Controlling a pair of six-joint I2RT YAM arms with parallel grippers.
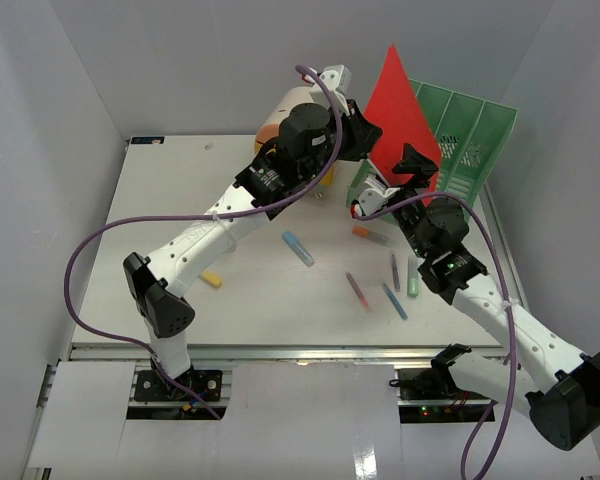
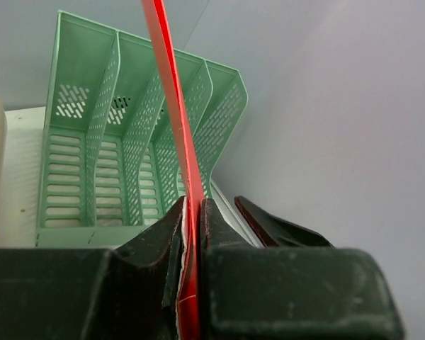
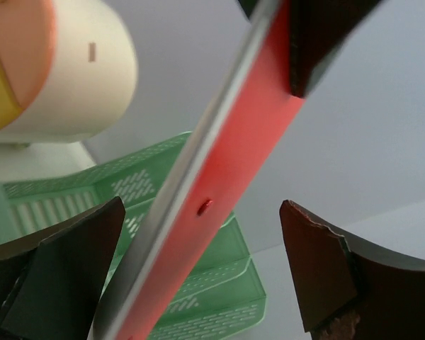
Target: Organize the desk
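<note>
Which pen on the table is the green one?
The pale green pen, lying farthest right on the desk. The other pens are blue, yellow, orange, pink or grey.
</note>
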